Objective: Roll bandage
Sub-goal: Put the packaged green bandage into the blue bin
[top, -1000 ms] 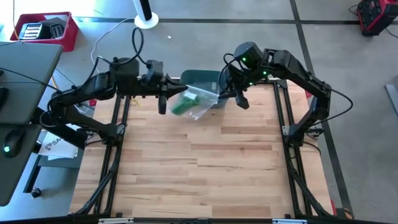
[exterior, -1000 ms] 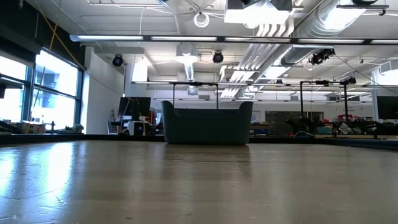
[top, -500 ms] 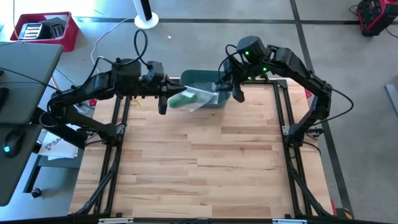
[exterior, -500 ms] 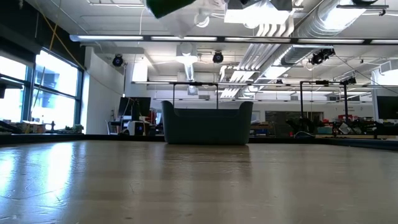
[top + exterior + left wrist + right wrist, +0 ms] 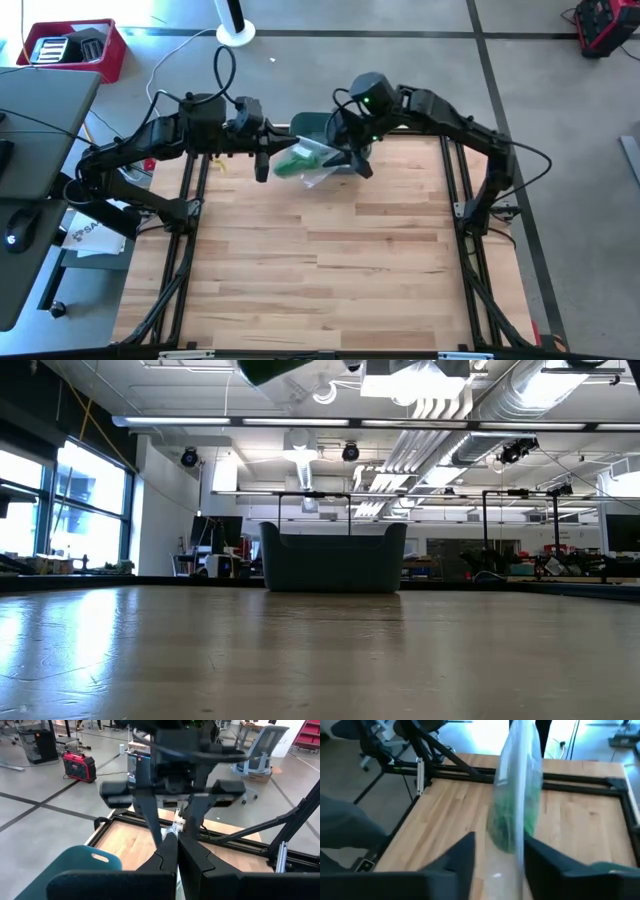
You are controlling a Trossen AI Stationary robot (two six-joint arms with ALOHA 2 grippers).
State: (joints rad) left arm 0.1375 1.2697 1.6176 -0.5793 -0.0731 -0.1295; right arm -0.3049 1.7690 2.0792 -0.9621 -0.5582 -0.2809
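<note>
High view showed both arms reaching toward each other over the far edge of the wooden table (image 5: 320, 260). The left gripper (image 5: 268, 155) came in level from the left, its fingers pinched together on the edge of a clear plastic bag (image 5: 318, 160) holding the green bandage roll (image 5: 293, 163). The right gripper (image 5: 355, 160) angled down from the right beside the bag's other end, its fingers parted with the bag hanging between them, not clamped. A teal bin (image 5: 320, 128) sat at the table's far edge, just behind and partly beneath the bag. The table stood on a grey concrete floor; a red crate (image 5: 75, 45) lay off to the far left. Low view caught the bin (image 5: 333, 557) against an open workshop, with the bag's underside (image 5: 275, 370) at the upper edge, clear of the tabletop.
</note>
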